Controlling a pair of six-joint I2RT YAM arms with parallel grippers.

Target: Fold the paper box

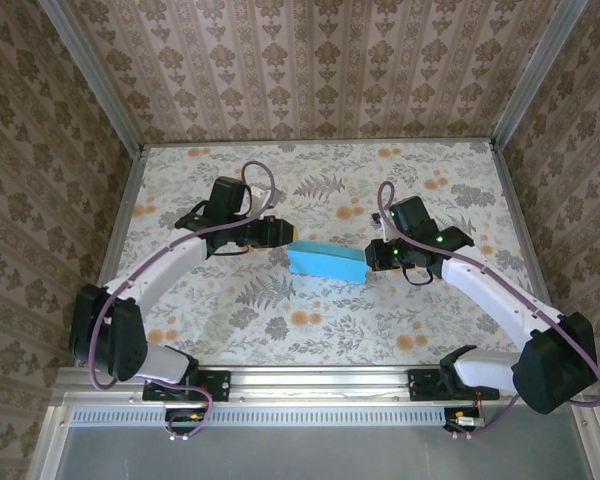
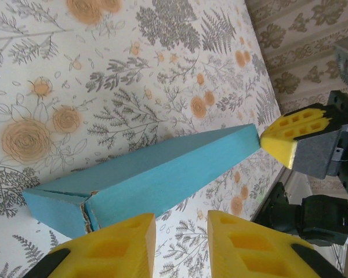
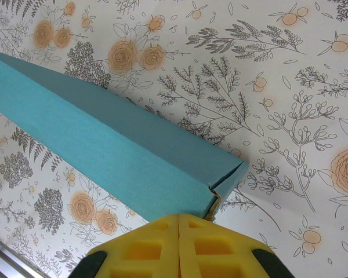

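Observation:
The paper box (image 1: 327, 262) lies folded up as a long turquoise box in the middle of the table. My left gripper (image 1: 280, 232) is at its left end, open, and its yellow fingers (image 2: 119, 249) stand apart with bare table between them, just short of the box (image 2: 162, 174). At the opposite end my right gripper (image 1: 373, 255) is shut and holds nothing. Its joined tips (image 3: 180, 219) press against the end corner of the box (image 3: 104, 145), where a flap seam gapes slightly. From the left wrist, the right gripper's yellow fingertip (image 2: 293, 134) touches the box's far end.
The table carries a floral-patterned cover (image 1: 310, 320) and is walled by patterned panels on three sides. A metal rail (image 1: 320, 378) with both arm bases runs along the near edge.

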